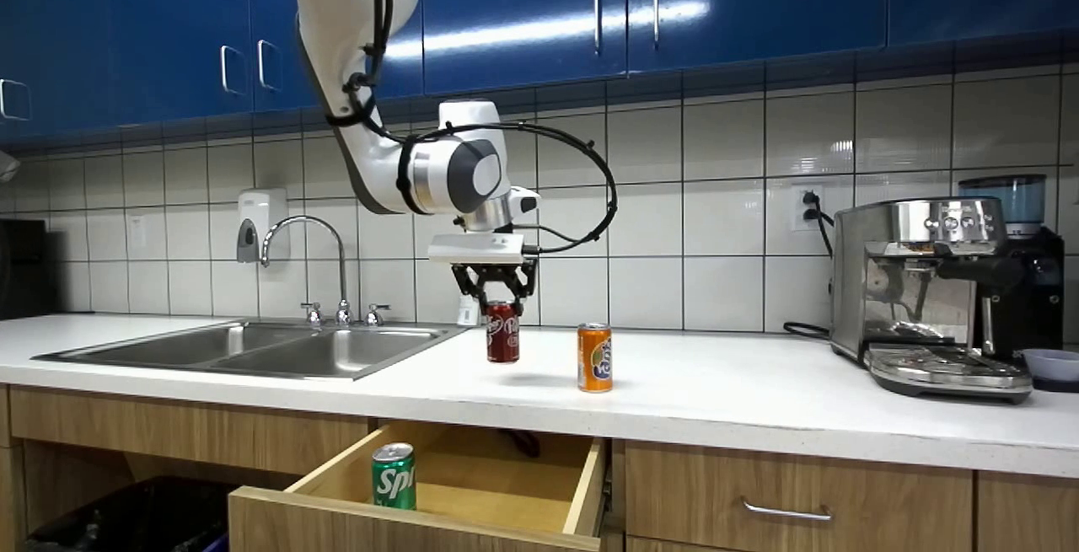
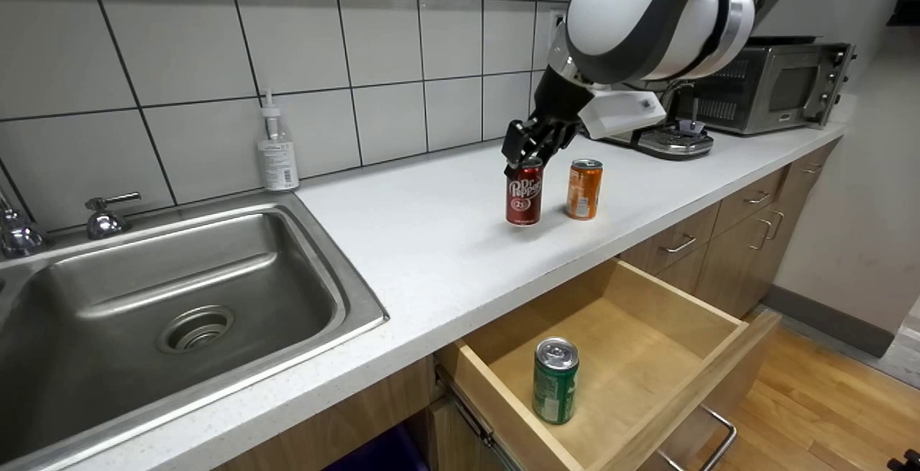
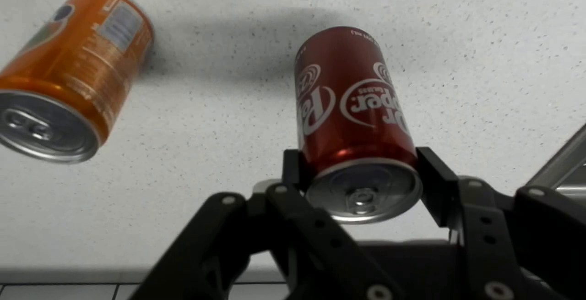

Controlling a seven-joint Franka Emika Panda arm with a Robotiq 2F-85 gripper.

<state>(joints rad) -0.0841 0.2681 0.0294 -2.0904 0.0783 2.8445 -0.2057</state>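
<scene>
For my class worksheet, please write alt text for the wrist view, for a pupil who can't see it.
A black gripper holds a dark red Dr Pepper can near its top, above a speckled white countertop. An orange can stands apart at the picture's left; a metal sink edge shows at the right.

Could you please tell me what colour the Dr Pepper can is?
The Dr Pepper can is dark red with white print, clearest in the wrist view.
</scene>
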